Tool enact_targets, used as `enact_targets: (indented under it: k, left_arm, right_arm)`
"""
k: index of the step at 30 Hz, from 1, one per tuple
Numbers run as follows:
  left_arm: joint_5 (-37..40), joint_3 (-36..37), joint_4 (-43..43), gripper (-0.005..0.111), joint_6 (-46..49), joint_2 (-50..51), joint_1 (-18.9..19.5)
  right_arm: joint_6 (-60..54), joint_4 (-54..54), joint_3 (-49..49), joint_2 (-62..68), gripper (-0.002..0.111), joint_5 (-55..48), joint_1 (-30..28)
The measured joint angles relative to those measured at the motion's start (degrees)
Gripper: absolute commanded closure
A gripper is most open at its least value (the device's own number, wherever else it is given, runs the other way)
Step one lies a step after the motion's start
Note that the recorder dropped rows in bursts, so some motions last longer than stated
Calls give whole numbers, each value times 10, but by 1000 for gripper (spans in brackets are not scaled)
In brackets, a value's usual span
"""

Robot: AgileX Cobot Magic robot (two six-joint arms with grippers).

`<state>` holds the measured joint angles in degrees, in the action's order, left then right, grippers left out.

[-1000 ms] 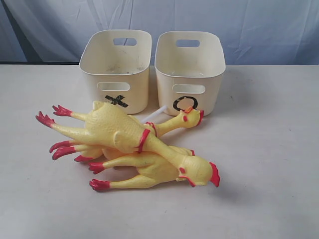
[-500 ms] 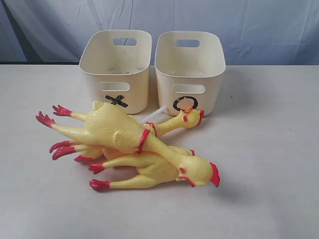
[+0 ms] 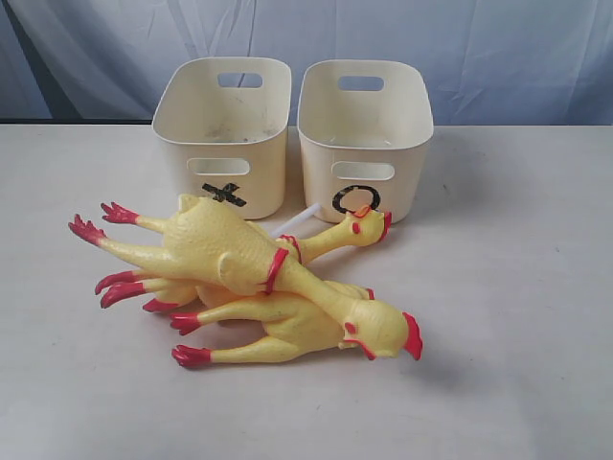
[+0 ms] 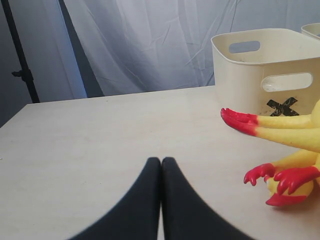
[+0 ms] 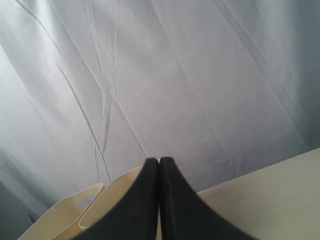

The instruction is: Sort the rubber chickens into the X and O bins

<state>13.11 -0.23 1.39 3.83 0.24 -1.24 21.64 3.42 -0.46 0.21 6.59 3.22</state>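
Observation:
Several yellow rubber chickens (image 3: 244,273) with red feet and combs lie heaped on the table in front of two cream bins. The X bin (image 3: 222,134) stands at the back left, the O bin (image 3: 364,134) beside it on the right. A white stick (image 3: 295,222) pokes out of the heap toward the bins. Neither arm appears in the exterior view. My left gripper (image 4: 161,161) is shut and empty, low over the table, apart from the chickens' red feet (image 4: 280,177) and the X bin (image 4: 265,65). My right gripper (image 5: 159,161) is shut and empty, pointing at the curtain above the bins (image 5: 75,212).
A pale curtain (image 3: 383,38) hangs behind the table (image 3: 517,316). A dark stand (image 4: 20,55) rises beyond the table's far corner in the left wrist view.

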Motion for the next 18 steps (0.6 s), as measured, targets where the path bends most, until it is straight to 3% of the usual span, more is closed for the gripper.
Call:
enact_targets:
  k: [12,18]
  left_arm:
    - [0,0,0,107,0,0,0]
    - [0,0,0,107,0,0,0]
  right_arm:
    - [-7,6,-167,28,109,-196,0]
    - [-248,137,-249,106,109,-306,0]
